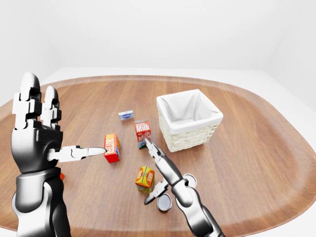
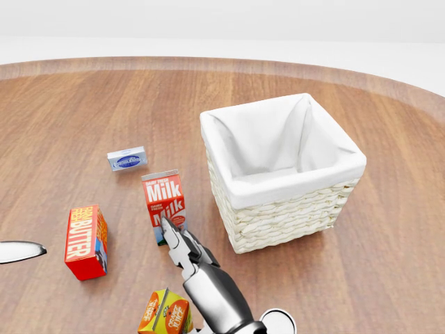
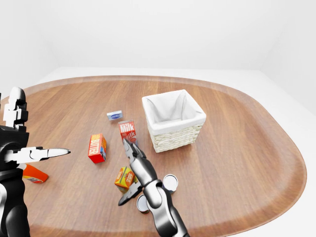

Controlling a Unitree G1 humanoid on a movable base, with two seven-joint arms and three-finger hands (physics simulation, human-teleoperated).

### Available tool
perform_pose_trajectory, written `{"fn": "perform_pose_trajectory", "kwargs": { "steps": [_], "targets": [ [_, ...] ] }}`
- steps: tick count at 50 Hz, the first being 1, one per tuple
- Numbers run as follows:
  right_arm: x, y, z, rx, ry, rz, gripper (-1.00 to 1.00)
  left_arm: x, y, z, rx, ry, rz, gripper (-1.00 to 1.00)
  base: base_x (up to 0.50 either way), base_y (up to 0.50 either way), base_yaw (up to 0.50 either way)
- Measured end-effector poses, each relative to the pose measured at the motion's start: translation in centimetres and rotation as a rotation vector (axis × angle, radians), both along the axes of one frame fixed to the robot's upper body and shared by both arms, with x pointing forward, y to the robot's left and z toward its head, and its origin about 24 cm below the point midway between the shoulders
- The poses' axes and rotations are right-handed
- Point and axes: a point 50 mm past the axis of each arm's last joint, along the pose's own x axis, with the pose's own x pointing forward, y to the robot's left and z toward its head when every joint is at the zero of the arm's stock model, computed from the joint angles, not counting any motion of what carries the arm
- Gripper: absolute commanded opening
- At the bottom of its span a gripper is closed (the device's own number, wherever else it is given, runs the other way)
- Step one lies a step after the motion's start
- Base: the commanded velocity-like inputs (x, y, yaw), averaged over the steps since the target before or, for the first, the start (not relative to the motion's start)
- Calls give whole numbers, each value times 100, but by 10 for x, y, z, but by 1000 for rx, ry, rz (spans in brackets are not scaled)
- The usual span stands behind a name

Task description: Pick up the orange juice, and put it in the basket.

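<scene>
The orange juice carton stands upright near the surface's bottom edge, well apart from the basket, with the right hand just beside it on its right. That hand is spread wide, its long fingers pointing up toward the milk carton and the thumb reaching down past the juice; it grips nothing. The left hand is raised at the left edge of the left-eye view, also spread wide and empty, one finger pointing right toward the butter box.

The juice looks like a small stiff cardboard carton, probably light, with flat printed sides that should be fairly smooth. I judge the best hold is across two opposite flat faces around mid-height, fingers on one side and thumb on the other; squeezed too hard or too near the top fold it might dent or tip.

Its orange and yellow print carries lettering that is too small to read with confidence. The red and white carton beside the basket reads "Milk" twice. The red box reads "BUTTER" along its side. A small flat blue and grey packet lies higher up on the surface; its oval label is illegible.
</scene>
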Motion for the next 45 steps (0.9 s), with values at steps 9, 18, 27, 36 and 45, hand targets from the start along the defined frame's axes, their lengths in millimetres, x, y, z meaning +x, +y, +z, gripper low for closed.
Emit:
{"fn": "perform_pose_trajectory", "kwargs": {
  "steps": [9,18,27,36,45],
  "targets": [
    [0,0,-9,1,19,0,100,0,0,0,0,0,0,100,0,0,0],
    [0,1,-17,0,36,2,100,0,0,0,0,0,0,100,0,0,0],
    [1,4,-26,3,55,7,100,0,0,0,0,0,0,100,0,0,0],
    [4,5,-41,-15,114,-13,100,0,0,0,0,0,0,100,0,0,0],
    [6,5,-53,-30,165,-30,100,0,0,0,0,0,0,100,0,0,0]
  ]
}}
